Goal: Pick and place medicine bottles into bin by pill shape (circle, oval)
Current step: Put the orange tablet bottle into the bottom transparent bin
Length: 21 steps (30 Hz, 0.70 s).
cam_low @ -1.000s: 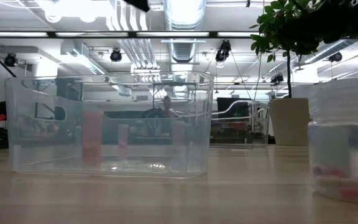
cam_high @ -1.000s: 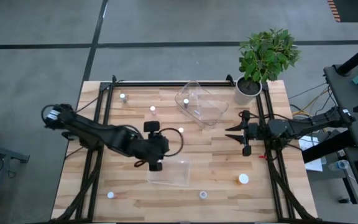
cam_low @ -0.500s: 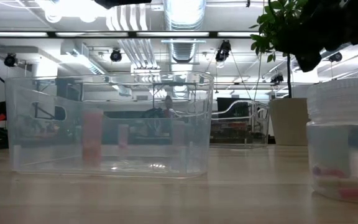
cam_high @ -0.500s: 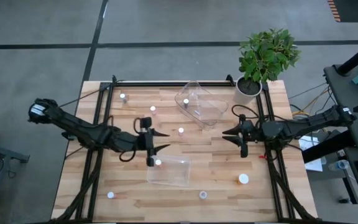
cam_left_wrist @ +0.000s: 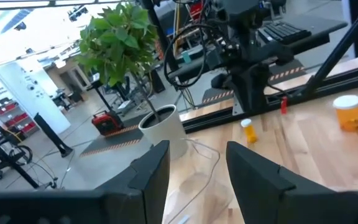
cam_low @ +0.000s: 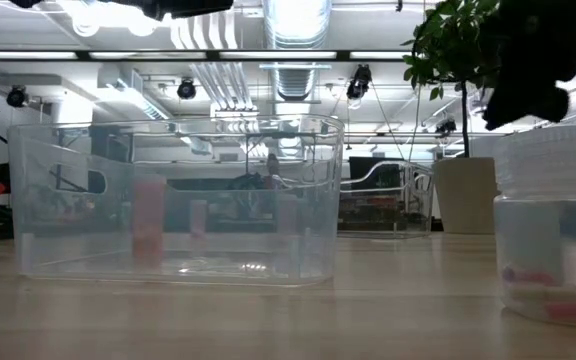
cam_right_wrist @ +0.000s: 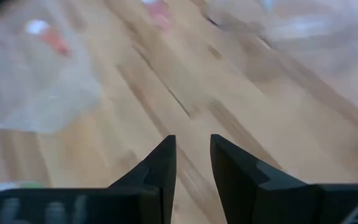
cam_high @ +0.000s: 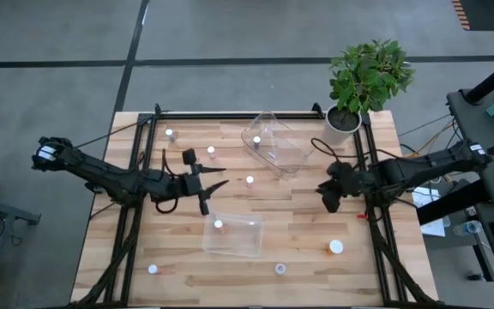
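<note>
The bottle (cam_high: 250, 180) stands on the right of the surface, far from the left tool (cam_high: 214, 184), whose empty fingers are spread and point toward it; the right tool (cam_high: 330, 199), nearly clenched and empty, hangs nearer.

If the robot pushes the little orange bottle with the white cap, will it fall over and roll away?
Probably it could tip: the orange bottle is small, standing upright alone on the wooden table. Once on its side, its round body would likely roll. It looks light for its size, so even a gentle nudge might slide it.
</note>
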Each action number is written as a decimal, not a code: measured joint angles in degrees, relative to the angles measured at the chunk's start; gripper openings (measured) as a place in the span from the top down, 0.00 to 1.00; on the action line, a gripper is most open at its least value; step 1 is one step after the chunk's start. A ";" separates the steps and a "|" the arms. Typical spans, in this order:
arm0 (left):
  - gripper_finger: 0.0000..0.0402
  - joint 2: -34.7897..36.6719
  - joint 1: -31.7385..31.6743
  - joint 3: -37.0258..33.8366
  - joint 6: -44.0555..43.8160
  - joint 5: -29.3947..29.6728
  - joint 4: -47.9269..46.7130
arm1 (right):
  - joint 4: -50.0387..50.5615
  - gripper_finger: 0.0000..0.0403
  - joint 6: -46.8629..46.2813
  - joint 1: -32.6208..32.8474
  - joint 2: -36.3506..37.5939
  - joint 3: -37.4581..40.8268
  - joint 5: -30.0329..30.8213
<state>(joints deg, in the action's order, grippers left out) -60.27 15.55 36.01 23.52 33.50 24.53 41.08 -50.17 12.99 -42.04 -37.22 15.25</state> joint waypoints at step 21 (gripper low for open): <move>0.64 -0.66 -0.11 -0.02 -0.38 0.01 -0.59 | 31.19 0.66 -27.52 -0.02 -12.63 -8.56 -0.19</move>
<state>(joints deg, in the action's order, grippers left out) -60.93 15.44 35.99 23.14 33.52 23.94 72.27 -77.69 12.97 -54.67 -45.78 15.06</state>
